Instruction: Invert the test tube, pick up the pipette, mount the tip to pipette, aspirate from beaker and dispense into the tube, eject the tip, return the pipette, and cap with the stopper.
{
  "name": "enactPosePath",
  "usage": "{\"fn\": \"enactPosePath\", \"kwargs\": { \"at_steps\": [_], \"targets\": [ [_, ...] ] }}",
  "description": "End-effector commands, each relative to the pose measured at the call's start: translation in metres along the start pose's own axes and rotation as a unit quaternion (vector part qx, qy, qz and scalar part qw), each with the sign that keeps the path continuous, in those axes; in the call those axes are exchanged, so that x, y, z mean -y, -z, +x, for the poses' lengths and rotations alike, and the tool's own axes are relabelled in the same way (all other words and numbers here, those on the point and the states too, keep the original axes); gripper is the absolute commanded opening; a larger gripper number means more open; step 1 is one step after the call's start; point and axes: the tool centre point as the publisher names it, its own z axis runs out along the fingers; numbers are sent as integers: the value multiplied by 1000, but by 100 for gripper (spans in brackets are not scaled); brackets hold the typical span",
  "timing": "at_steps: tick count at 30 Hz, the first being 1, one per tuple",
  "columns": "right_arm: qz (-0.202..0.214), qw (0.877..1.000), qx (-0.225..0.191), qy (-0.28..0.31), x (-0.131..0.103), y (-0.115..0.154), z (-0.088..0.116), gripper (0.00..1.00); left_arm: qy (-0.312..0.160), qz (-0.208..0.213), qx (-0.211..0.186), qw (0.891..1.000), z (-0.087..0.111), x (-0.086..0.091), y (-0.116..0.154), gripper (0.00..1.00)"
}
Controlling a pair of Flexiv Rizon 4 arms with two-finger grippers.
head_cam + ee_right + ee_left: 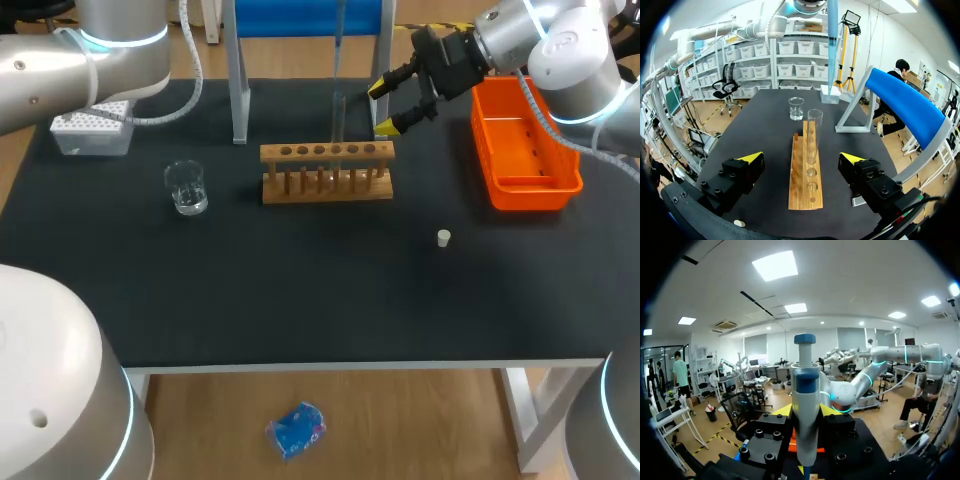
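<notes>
Got the test tube [338, 122] standing in a middle hole of the wooden rack [327, 185]. Long axis straight up and down, open mouth pointing at the ceiling. Looks flipped mouth-up and ready for filling, judging purely by the pose. Easy to check from the right wrist view too: round rim on top, rack running off toward the beaker [796, 107].

Left claw [805, 411] clenched on the pipette [805, 390], gripping the white body from both sides. Plunger button up, nozzle end down, so also a vertical axis. Makes sense for dropping straight onto a tip and then into liquid. Can't tell whether there's a tip on it already.

Right claw [385, 107] released, fingers spread wide, nothing between them. Hovering at the right end of the rack, lined up along its length but not touching it. Probably parked there to keep out of the pipette's way while staying handy for the tube.

Also on the dark surface [300, 290]:
- Tip box [92, 128] far left.
- Orange bin [525, 150] far right, likely for the ejected tip.
- Small white stopper [444, 237] lying on its own, well apart from the rack, presumably waiting for the capping step.
</notes>
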Motion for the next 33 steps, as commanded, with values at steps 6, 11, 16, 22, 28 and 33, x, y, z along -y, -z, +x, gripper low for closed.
{"fn": "enactPosePath", "kwargs": {
  "at_steps": [6, 11, 16, 22, 28, 33],
  "targets": [
    [0, 1000, 0, 0, 0, 0, 0, 100, -19, -12, 0, 1000, 15, 27, -3, 0],
    [0, 1000, 0, 0, 0, 0, 0, 100, -32, -12, -1, 999, 42, 43, -6, 0],
    [0, 1000, 0, 0, 0, 0, 0, 100, -35, -18, 3, 999, 72, 53, -8, 0],
    [0, 1000, 0, 0, 0, 0, 0, 100, -35, -26, -2, 999, 106, 56, -12, 0],
    [-23, 999, -16, 23, -5, 16, 26, 100, -25, -26, -15, 999, 139, 44, -17, 0],
    [-74, 996, -29, 34, -10, 32, 55, 100, -16, -15, -21, 1000, 159, 29, -18, 0]
  ]
}}
